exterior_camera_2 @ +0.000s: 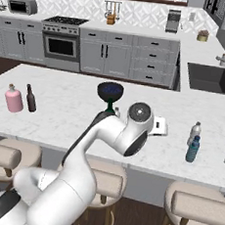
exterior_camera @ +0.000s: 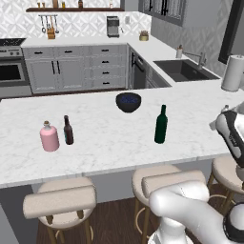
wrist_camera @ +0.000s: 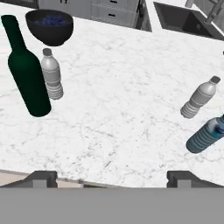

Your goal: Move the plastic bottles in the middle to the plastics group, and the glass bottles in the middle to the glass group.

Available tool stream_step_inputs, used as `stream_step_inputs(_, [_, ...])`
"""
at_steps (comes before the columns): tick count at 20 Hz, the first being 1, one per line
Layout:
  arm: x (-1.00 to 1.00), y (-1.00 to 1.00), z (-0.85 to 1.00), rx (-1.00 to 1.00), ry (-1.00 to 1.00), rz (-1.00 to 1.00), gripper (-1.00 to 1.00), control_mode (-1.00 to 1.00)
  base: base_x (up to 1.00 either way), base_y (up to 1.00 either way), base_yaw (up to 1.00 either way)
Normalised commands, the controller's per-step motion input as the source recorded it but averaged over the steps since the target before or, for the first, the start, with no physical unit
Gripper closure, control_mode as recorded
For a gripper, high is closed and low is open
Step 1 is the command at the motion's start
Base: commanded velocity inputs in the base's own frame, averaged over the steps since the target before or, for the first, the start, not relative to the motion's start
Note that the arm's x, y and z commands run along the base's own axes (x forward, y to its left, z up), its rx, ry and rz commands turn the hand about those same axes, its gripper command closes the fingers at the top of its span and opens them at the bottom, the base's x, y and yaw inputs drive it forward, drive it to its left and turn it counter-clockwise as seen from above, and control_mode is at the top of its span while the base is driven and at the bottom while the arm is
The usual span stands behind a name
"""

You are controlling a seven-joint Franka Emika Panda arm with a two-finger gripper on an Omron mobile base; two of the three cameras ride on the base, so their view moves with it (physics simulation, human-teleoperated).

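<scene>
Left of the dark bowl (exterior_camera: 128, 102), well apart from it: pink flask (exterior_camera: 49, 137) with small brown bottle (exterior_camera: 68, 130) just beside. Holds something dark blue, the bowl. Right of the bowl and nearer the counter (exterior_camera: 105, 138) edge: tall green bottle (wrist_camera: 26, 70), upright, a clear grey bottle (wrist_camera: 52, 74) just beside. Far right of the bowl: another clear bottle (wrist_camera: 199, 98), the blue bottle (wrist_camera: 205, 134) just beside it. Hovering over the counter edge, gripper (wrist_camera: 112, 177) spread wide, grasping nothing; white elbow bent above the stools (exterior_camera_2: 193, 206).
</scene>
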Motion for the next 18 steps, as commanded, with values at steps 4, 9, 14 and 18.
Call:
stream_step_inputs(4, [0.0,1.0,1.0,0.0,-0.1,0.0,-1.0,-1.0,0.0,0.0,0.0])
stream_step_inputs(9, [-0.01,1.0,1.0,-0.02,-0.01,0.0,-1.0,-1.0,0.0,0.0,0.0])
stream_step_inputs(14, [0.0,0.99,0.64,-0.04,0.09,0.0,-1.0,-1.0,0.0,0.0,0.0])
stream_step_inputs(18, [0.0,0.31,-0.04,0.0,0.03,0.08,-1.0,-1.0,0.0,0.0,0.0])
